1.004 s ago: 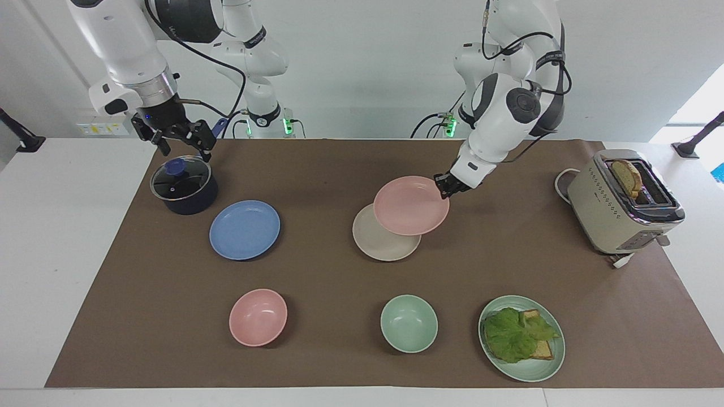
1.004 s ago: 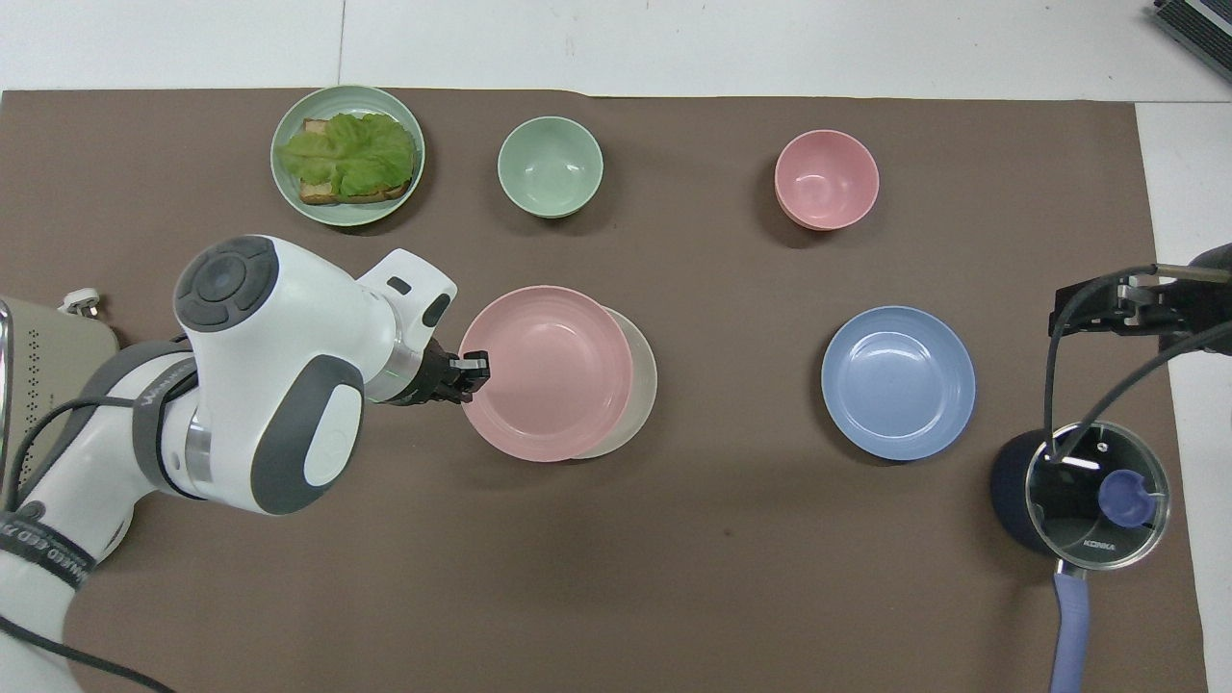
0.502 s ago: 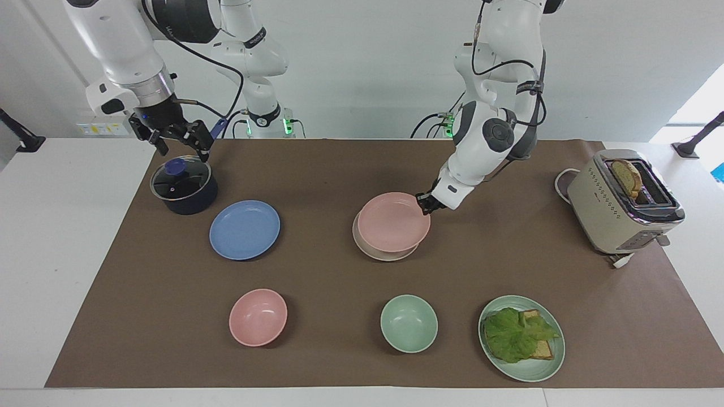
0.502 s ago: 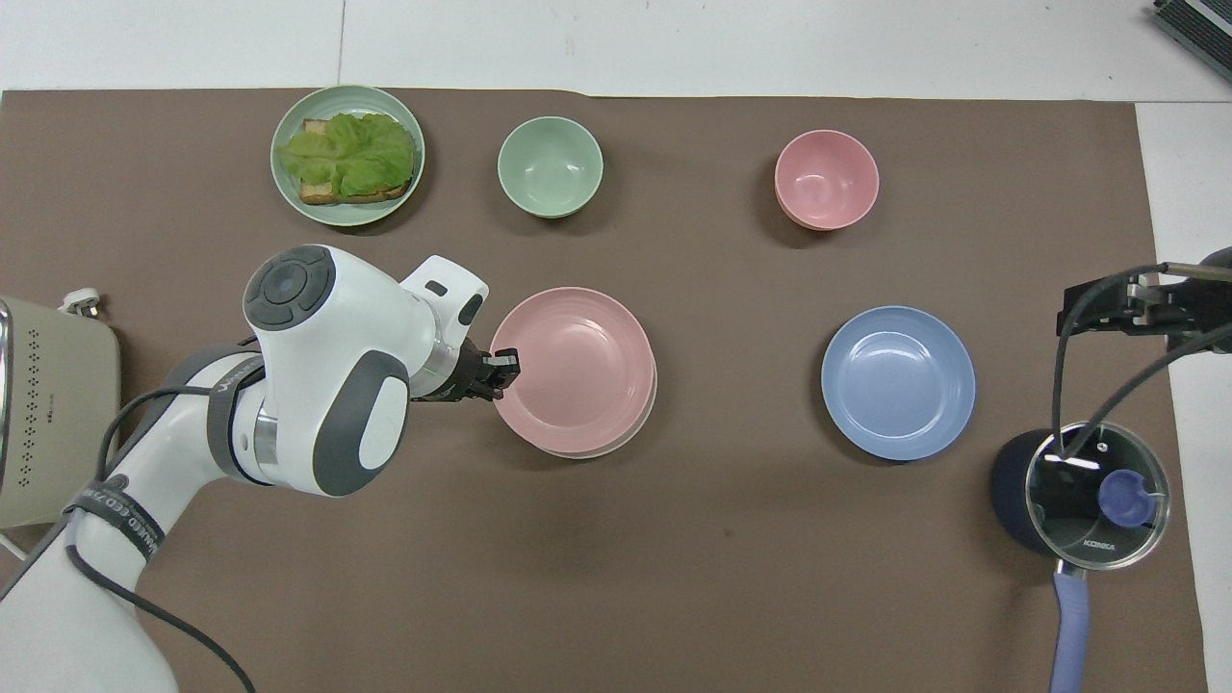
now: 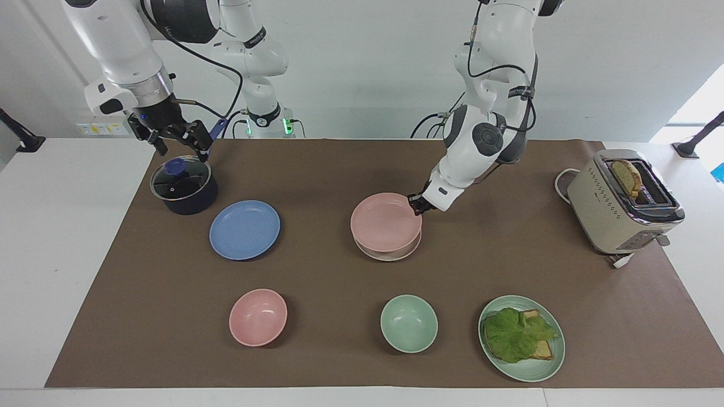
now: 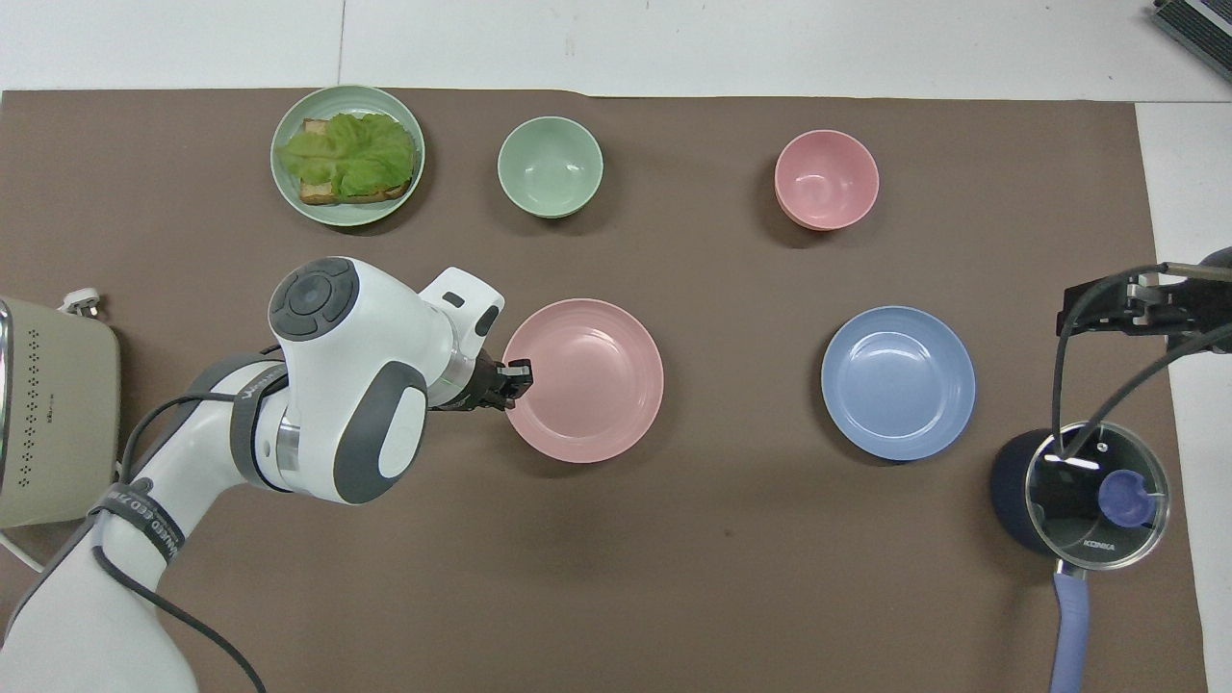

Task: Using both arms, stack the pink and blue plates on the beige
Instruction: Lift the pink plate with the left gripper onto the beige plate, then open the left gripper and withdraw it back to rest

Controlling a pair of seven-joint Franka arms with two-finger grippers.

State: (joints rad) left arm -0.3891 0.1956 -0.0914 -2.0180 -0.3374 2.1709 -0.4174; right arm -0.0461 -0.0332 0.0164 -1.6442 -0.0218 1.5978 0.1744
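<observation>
The left gripper (image 5: pixel 417 204) has its fingers pinched on the rim of the pink plate (image 5: pixel 384 221), on the edge toward the left arm's end of the counter (image 5: pixel 79 226). That plate sits squarely over the beige plate (image 5: pixel 390 254), of which only a thin crescent shows in the facing view; from overhead the pink plate hides it completely. Whether the pink plate rests fully on the beige one or is a touch above it, I cannot tell.

The relation that matters next is the blue plate (image 5: pixel 244 229). It lies flat on the brown mat, well apart from the stack, toward the right arm's end of the counter, beside the lidded saucepan (image 5: pixel 184 183). The right gripper (image 5: pixel 175 135) hangs above that saucepan with its fingers spread and nothing between them, so it is much the closer arm to the blue plate. Being round, the plate has no long axis; probably its edge nearest the saucepan is the easiest rim to take.
</observation>
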